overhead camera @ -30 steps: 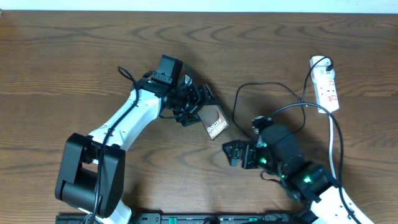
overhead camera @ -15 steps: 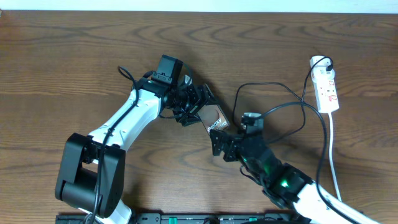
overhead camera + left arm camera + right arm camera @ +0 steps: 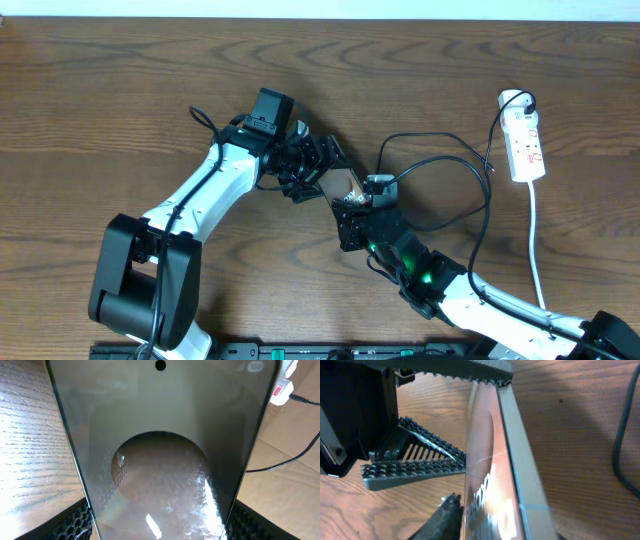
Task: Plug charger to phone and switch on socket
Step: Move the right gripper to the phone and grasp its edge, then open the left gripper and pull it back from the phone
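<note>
The phone (image 3: 346,186) is held tilted above the table, my left gripper (image 3: 330,176) shut across its width. In the left wrist view its glossy face (image 3: 160,445) fills the frame between my left fingers (image 3: 75,522). My right gripper (image 3: 350,213) is closing on the phone's lower end. In the right wrist view the phone (image 3: 512,465) is seen edge-on, with one of my right fingers (image 3: 445,516) pressed against its lettered face. The charger (image 3: 470,165) loops over the table to its black plug (image 3: 513,100) at the socket (image 3: 526,140). I cannot see its connector tip.
The socket's white cord (image 3: 535,240) runs down the right side of the table. My left arm (image 3: 200,190) stretches diagonally from the lower left. The charger cable (image 3: 622,440) lies just right of the phone. The socket (image 3: 281,391) shows at the top right of the left wrist view.
My right arm has swung up and left from the lower right to the phone, and its jaws are closing on the phone's lower end. The left arm and phone stayed put.
</note>
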Tool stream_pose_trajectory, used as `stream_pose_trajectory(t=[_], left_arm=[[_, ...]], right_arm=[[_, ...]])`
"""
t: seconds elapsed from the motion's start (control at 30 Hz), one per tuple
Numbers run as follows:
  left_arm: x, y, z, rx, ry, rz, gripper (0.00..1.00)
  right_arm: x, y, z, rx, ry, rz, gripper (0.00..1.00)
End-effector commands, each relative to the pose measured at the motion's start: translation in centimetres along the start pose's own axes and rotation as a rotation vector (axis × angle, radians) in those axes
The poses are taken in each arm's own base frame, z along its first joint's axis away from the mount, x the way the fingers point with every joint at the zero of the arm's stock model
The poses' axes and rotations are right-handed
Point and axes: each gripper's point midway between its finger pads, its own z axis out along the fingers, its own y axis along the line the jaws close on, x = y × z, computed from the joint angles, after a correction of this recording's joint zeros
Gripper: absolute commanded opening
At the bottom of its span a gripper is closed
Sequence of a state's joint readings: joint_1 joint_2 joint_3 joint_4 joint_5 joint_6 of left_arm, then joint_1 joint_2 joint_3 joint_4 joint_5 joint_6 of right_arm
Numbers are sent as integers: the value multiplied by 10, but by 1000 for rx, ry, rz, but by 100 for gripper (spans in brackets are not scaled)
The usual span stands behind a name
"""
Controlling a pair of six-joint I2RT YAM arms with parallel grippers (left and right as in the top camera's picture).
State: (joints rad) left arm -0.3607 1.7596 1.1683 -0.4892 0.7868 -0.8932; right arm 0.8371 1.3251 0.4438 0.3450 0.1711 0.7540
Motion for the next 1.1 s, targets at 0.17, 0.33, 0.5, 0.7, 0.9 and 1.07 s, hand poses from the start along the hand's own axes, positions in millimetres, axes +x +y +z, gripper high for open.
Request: stream_pose_trajectory(t=[0.17,0.33,0.5,0.7,0.9,1.07], left_arm=[[5,-10,-6,39,17,21,43],[5,-10,-6,39,17,21,48],[4,-10,-6,37,14,21,63],[-9,-6,-12,34,-26,44,88],[-30,-5,-50,177,-9,115,89],[-31,9,-91,291,20,196,89]], right_arm=[[1,4,0,-17,0,-12,4],[-1,7,0,-25,-9,-7,1],[-3,8,0,-32,-17,-5,1],[-5,2,-1,-13,-16,0,1],[-16,-12,-20,36,-14,15,1],[-32,-13,-56,36,-46,57,1]])
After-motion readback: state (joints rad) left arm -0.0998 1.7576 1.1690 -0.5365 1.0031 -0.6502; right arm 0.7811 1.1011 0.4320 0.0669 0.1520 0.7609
